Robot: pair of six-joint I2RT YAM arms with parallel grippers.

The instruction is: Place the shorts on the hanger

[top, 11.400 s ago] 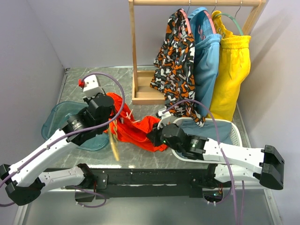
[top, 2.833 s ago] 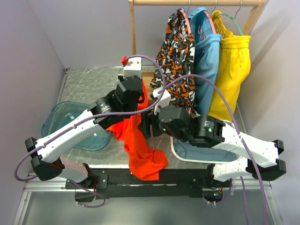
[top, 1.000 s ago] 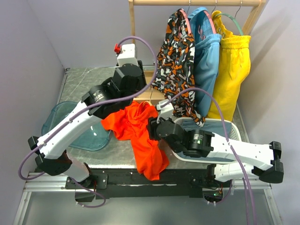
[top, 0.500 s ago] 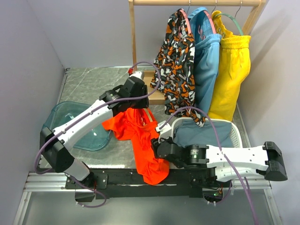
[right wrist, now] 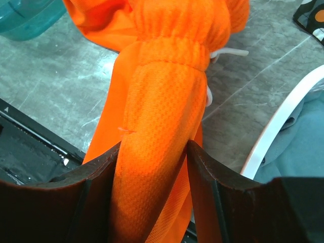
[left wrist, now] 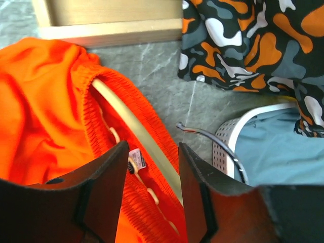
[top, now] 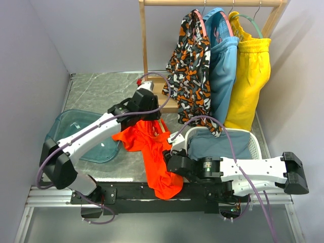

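right gripper (right wrist: 152, 152) pinching shorts (top: 152, 152) | hanger (left wrist: 136, 129) inside them (left gripper (left wrist: 152, 149) spread)

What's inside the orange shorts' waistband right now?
In the left wrist view, the tan hanger runs inside the gathered waistband of the shorts, beside a white drawstring. The rest of its hoop is covered by fabric.
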